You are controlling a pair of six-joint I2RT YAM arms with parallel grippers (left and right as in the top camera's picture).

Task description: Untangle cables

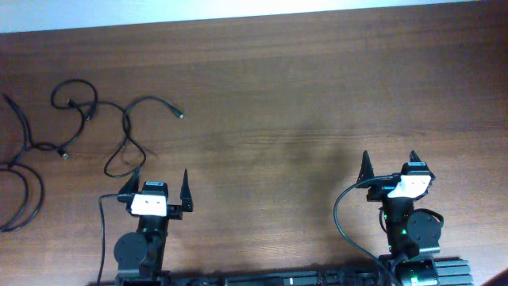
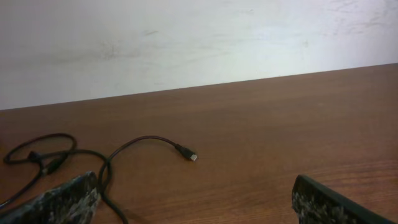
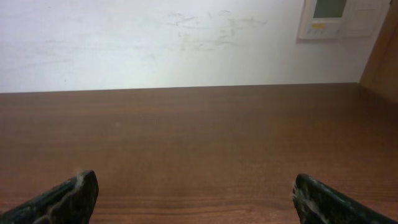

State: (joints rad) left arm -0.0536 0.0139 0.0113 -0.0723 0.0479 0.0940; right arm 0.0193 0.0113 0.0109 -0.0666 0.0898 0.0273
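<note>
Overhead shows the cables [image 1: 127, 117] as thin black strands on the brown wooden table [image 1: 302, 95], all ahead of the left gripper [image 1: 161, 173] and off to its left. One strand makes a small loop far ahead-left of the left gripper, then winds back toward it. Its nearest bend lies just beside that gripper's left fingertip, and contact there cannot be told. The same strand ends in a small plug [image 1: 181, 116] straight ahead of the left gripper, apart from it. Another strand curves in a long loop well to the left of the left gripper and runs off the picture's edge.

The left gripper is spread wide with bare table between its fingers. The right gripper [image 1: 389, 159], well to the right of the left gripper, is spread just as wide over bare wood. A thicker black wire [image 1: 101, 230] trails behind the left gripper along its arm, and a like one arcs beside the right arm.

From the left wrist, the mottled dark fingers [image 2: 62, 199] frame the scene, and a strand passes close by the left one. A white wall [image 2: 186, 43] stands beyond the table's far edge. From the right wrist, a white panel [image 3: 333, 15] hangs on that wall, far ahead-right of the left gripper. It has a greyish window and a small yellow mark, with any writing too small to read.
</note>
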